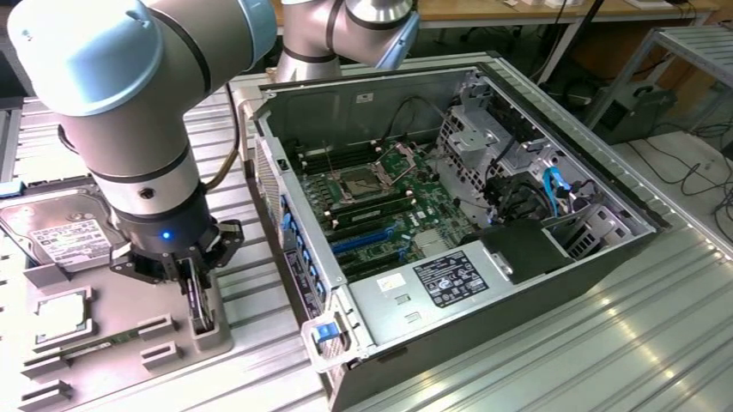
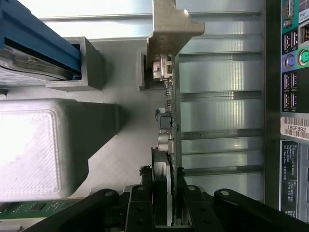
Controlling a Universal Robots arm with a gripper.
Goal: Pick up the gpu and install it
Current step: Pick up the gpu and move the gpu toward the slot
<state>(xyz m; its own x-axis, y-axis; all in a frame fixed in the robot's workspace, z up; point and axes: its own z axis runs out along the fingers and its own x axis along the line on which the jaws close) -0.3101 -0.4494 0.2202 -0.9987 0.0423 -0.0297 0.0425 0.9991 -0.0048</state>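
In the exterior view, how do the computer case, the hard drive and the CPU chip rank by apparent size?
Largest to smallest:
1. computer case
2. hard drive, partly behind the arm
3. CPU chip

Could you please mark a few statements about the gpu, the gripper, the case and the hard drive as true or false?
1. The gpu stands on edge in the grey fixture, outside the computer case. True.
2. The gripper is open and well away from the gpu. False: it is down over the card, closed on its two faces.
3. The case is open on one side, with the motherboard exposed. True.
4. The hard drive lies inside the case. False: it lies outside, to the exterior view's left of the case.
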